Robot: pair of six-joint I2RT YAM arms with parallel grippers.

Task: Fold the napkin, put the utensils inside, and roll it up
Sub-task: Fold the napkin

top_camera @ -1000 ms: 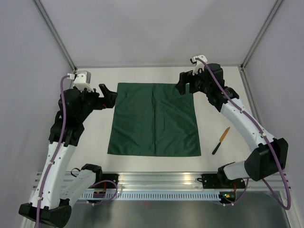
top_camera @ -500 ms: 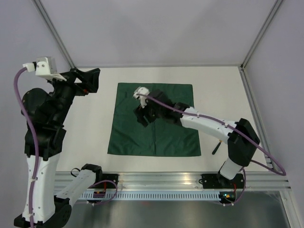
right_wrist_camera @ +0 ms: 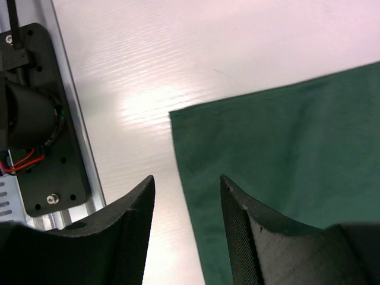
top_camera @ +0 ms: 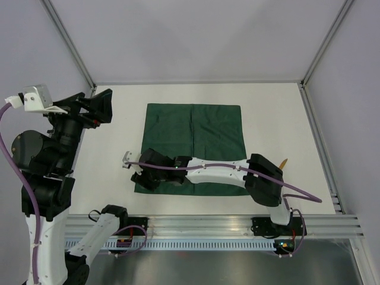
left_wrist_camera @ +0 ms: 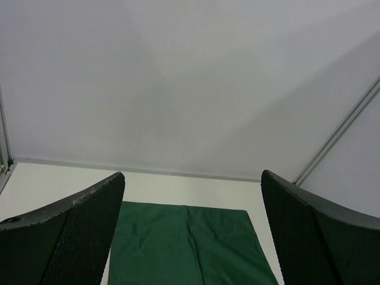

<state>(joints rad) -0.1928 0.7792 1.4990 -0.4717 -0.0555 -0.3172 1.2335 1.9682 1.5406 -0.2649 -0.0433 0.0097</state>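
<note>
The dark green napkin (top_camera: 205,133) lies flat and unfolded on the white table, with its centre crease running front to back. My right gripper (top_camera: 141,180) is open and low at the napkin's near-left corner. In the right wrist view its open fingers straddle the napkin's left edge (right_wrist_camera: 285,136) just behind the corner. My left gripper (top_camera: 98,107) is open and empty, raised high to the left of the napkin. It points roughly level, towards the far wall. Only the orange tip of the knife (top_camera: 284,161) shows; the right arm hides the handle.
The right arm (top_camera: 219,172) stretches along the napkin's near edge. The metal rail (top_camera: 202,228) with the arm bases runs along the table's front. A black arm mount (right_wrist_camera: 29,119) sits close to the right gripper. White walls enclose the table.
The right arm swept from the napkin's far-right corner across the cloth to its near-left corner. The left arm rose and drew back to the left. The napkin has not moved.
</note>
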